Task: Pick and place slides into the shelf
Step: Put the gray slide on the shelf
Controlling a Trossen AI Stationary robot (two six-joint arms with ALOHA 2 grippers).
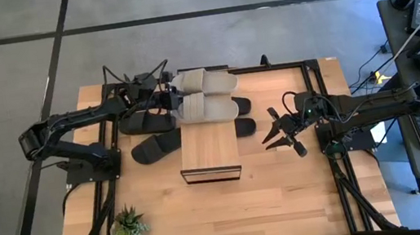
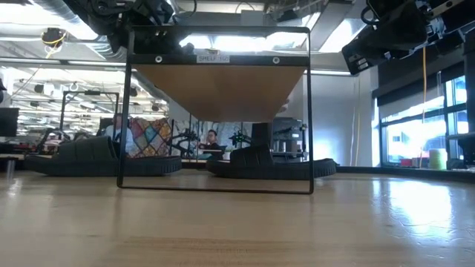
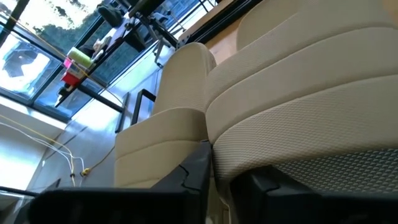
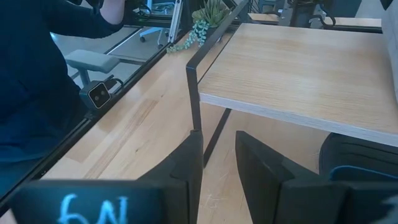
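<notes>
The shelf (image 1: 208, 146) stands mid-table, a light plank on a dark frame. Two beige slides (image 1: 205, 81) (image 1: 209, 108) lie side by side across its far end, soles down, overhanging both sides. Black slides lie on the table left (image 1: 155, 147) and right (image 1: 244, 127) of the shelf. My left gripper (image 1: 169, 103) is at the beige slides' left ends, shut on one beige slide (image 3: 298, 93). My right gripper (image 1: 278, 134) hovers open to the right of the shelf, holding nothing. My left gripper has the beige slide's end edge (image 3: 221, 180) pinched between its two fingers (image 3: 198, 167). It comes slanting down from the table's left. The slide lies flat beside the other beige slide (image 3: 168, 124). How far back the edge reaches does not show.
A small potted plant (image 1: 129, 228) stands near the table's front left. A dark frame rail (image 1: 269, 68) borders the table's far side. The right wrist view shows the shelf's leg (image 4: 194, 93), a black slide (image 4: 354, 163) under the plank, and a person's dark sleeve (image 4: 31, 74).
</notes>
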